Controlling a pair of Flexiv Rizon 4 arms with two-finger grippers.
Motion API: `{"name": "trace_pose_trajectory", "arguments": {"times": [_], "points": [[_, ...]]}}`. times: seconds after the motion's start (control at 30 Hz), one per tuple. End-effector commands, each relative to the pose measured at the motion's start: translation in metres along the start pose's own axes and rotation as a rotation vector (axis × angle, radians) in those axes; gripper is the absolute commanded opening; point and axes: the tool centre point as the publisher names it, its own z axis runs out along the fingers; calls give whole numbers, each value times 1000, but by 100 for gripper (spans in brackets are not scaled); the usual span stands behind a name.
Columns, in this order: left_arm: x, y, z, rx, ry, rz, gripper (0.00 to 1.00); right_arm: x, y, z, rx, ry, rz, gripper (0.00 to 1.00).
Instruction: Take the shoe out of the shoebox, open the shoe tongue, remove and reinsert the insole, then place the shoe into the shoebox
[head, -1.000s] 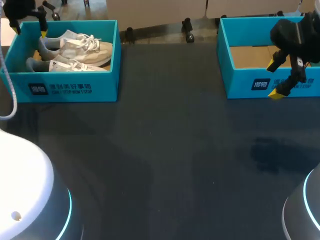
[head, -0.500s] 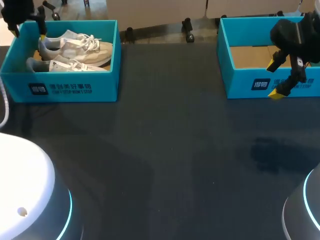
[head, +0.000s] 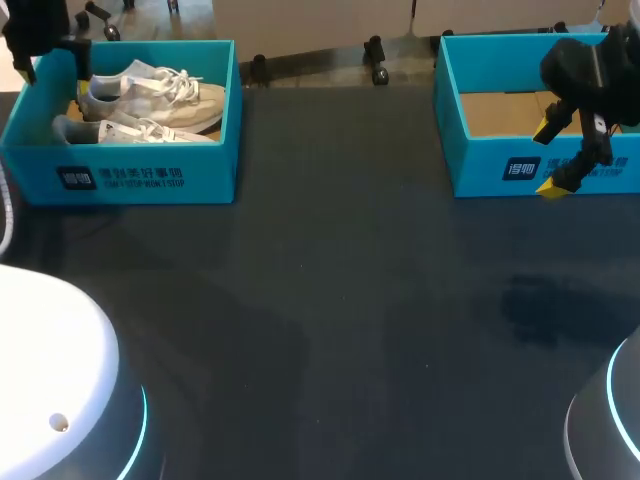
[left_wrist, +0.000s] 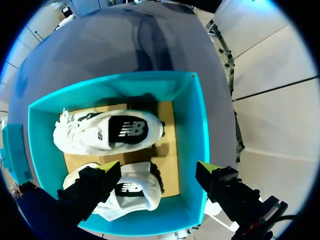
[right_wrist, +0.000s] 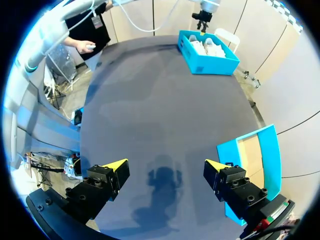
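Teal shoebox (head: 120, 175), 10 o'clock | left gripper (left_wrist: 159, 167) agape over shoes (left_wrist: 107, 131) | risk: a finger strikes its wall on descent | right gripper (right_wrist: 165, 167) agape, 2 o'clock

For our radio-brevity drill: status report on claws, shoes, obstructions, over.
Left claw open above shoebox. Both shoes inside it. Right claw open, empty, by second shoebox. Box wall blocking left claw's descent.
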Motion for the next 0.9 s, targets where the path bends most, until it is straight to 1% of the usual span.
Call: {"name": "trace_pose_trajectory", "arguments": {"times": [0.03, 0.33, 0.43, 0.63, 0.67, 0.73, 0.8, 0.87, 0.9], "points": [[6, -10, 7, -5, -6, 16, 100, -1, 1, 1, 3, 2, 1, 100], [11, -34, 16, -14, -3, 68, 100, -1, 1, 1, 3, 2, 1, 100], [9, -39, 22, -12, -10, 88, 100, -1, 1, 1, 3, 2, 1, 100], [4, -42, 29, -13, -6, 92, 100, -1, 1, 1, 3, 2, 1, 100], [3, -42, 30, -12, -7, 92, 99, -1, 1, 1, 3, 2, 1, 100], [0, -41, 32, -13, -9, 83, 94, -1, 1, 1, 3, 2, 1, 100], [-3, -40, 35, -22, -6, 72, 85, -1, 1, 1, 3, 2, 1, 100], [-4, -39, 38, -15, -5, 76, 83, -1, 1, 1, 3, 2, 1, 100], [-6, -38, 41, -25, -5, 64, 83, -1, 1, 1, 3, 2, 1, 100]]}}
